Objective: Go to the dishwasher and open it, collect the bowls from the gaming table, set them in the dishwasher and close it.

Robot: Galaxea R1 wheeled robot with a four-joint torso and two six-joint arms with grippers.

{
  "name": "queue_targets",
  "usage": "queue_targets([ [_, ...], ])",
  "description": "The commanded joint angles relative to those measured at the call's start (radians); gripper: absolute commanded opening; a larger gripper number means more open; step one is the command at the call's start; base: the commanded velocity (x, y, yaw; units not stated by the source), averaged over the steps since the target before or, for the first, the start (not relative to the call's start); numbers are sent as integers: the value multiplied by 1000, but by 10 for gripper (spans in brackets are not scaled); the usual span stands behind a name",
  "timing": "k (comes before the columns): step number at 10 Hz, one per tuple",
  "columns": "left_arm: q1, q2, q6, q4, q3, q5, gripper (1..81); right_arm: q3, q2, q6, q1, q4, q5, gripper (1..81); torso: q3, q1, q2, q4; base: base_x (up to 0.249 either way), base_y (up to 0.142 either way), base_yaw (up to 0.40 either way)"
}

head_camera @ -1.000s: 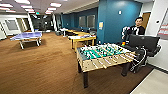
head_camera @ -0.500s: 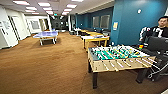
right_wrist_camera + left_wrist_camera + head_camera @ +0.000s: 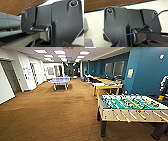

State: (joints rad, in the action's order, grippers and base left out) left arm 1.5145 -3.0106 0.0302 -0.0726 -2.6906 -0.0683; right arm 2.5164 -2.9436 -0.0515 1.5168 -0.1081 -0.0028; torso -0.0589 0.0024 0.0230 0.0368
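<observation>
Left hand and right hand hidden behind their dark wrist plates, grip impossible to tell, gaming desk (image 3: 107,85) with yellow edge far off by the blue wall, foosball table (image 3: 130,108) now nearer and further right as the camera turned.

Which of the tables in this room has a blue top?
The table-tennis table, far back on the left of the carpet. Its top is blue; the table-football table close on the right has a green field, and the table behind that has yellow legs.
</observation>
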Motion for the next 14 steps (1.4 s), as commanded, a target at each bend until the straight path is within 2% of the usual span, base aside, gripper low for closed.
queue_targets([
  [1,-43,2,-1,-10,3,51,811,-9,2,-2,-48,7,-60,811,0,0,0,0,0,0,296],
  [7,-43,2,0,-9,3,51,811,-5,2,-2,-48,7,-60,811,0,0,0,0,0,0,269],
  [14,-43,4,2,4,3,51,811,1,1,-2,-48,7,-60,811,0,0,0,0,0,0,16],
])
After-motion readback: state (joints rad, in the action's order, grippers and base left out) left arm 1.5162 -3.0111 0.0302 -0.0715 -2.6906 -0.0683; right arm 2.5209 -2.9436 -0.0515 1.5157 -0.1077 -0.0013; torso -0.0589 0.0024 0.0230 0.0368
